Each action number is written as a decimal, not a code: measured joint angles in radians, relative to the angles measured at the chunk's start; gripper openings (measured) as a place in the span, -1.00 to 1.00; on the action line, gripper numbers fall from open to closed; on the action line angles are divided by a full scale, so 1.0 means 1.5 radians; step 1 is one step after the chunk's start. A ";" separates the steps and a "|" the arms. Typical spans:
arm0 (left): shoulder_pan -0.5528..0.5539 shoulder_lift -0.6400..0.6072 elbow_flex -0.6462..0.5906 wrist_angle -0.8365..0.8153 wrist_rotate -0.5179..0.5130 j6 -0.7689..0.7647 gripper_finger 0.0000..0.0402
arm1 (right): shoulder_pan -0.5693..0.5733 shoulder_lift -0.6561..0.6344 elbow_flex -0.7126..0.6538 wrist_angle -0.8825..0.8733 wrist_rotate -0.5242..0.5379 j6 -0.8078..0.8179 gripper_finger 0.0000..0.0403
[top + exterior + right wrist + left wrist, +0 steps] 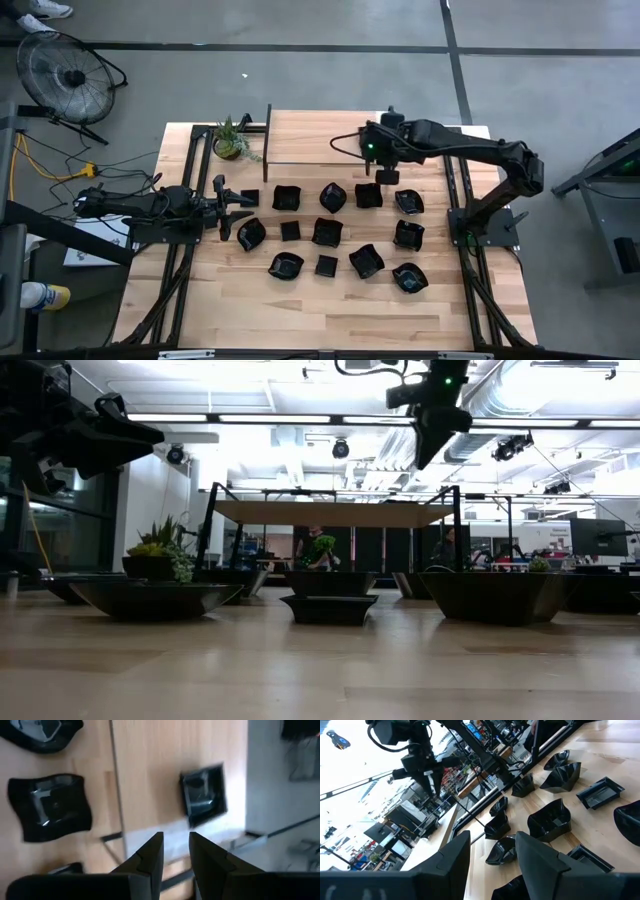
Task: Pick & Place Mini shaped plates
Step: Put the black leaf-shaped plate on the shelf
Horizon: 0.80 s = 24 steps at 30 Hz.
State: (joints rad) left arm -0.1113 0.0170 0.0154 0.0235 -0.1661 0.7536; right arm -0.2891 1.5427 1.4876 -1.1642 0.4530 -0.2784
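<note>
Light wood-plank desk (330, 310), pale butcher-block grain, on a dark metal frame, standing on a grey concrete floor (300, 80) with dark seam lines; black floor fan (60, 75) at upper left of the high view. Low view shows an open workshop behind: white ceiling, strip lights, ducting, more benches. Small green potted plant (232, 140) at the desk's upper left, next to a thin dark upright panel (268, 130). Mini shaped plates (330, 232), glossy black, moulded, hard-looking, sit spread in roughly three rows across the middle of the desk, none touching: square ones with flat rims, wavy-rimmed ones, rounded and leaf-like ones. Left end effector (222, 208) is at the left edge of the plate cluster, fingers partly open, nothing between them; nearest plate is just beside it, apart. Right end effector (388, 180) hangs above the upper right of the desk; in the right wrist view its fingers (150, 855) stand narrow with a small gap, empty, above bare wood, with a small square black plate (202, 795) on a raised wooden shelf and a wavy-rimmed square plate (50, 807) on the desk beyond.
</note>
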 joint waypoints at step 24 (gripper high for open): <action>0.000 0.000 0.000 0.000 -0.001 0.000 -0.23 | 0.006 -0.069 -0.195 -0.111 -0.289 0.377 -0.57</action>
State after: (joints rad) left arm -0.1116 0.0170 0.0155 0.0238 -0.1669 0.7536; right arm -0.2794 1.4389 1.1945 -1.3313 0.0200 0.2864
